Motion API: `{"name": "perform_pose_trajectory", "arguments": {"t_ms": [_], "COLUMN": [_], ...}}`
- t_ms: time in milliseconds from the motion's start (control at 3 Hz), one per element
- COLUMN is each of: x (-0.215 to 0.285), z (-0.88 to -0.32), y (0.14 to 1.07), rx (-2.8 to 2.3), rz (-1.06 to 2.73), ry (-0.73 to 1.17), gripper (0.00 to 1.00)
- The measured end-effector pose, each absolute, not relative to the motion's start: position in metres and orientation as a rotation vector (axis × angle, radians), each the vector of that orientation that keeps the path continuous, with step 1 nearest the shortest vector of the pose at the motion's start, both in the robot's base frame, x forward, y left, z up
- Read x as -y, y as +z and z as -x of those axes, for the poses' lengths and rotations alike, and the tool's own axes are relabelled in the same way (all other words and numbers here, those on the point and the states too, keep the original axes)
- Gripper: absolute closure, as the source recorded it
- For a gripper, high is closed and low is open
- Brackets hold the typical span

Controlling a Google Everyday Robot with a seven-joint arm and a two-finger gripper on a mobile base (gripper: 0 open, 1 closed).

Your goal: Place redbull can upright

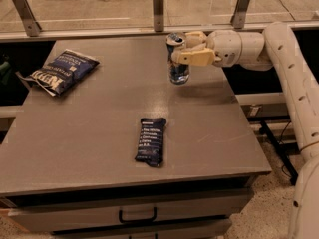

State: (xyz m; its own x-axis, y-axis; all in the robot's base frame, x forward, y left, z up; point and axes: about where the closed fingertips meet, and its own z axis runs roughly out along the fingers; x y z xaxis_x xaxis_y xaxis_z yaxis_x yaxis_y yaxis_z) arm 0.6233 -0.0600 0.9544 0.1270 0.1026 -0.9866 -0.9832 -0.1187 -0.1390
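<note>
The redbull can [178,72], slim, silver and blue with a shiny top rim, is held upright near the far middle of the grey table [99,143], its base still clear of the surface. My gripper [183,53] reaches in from the right on the white arm. Its cream fingers [194,59] are shut around the can's upper half.
A flat dark-blue snack bar [151,140] lies at the table's front middle. A larger blue chip bag [62,71] lies at the far left. A railing with metal posts [158,8] runs behind the table. A drawer with a handle [137,216] is below the front edge.
</note>
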Motion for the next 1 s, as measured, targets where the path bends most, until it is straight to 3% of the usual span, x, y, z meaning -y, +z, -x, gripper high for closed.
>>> {"name": "perform_pose_trajectory", "arguments": {"t_ms": [333, 1000], "x": [0.055, 0.056], "z": [-0.621, -0.623], "y": [0.935, 0.909], "rx": [-0.933, -0.921], "rz": [1.314, 1.325], "ry": [1.275, 1.309], "gripper": [0.82, 0.35]}}
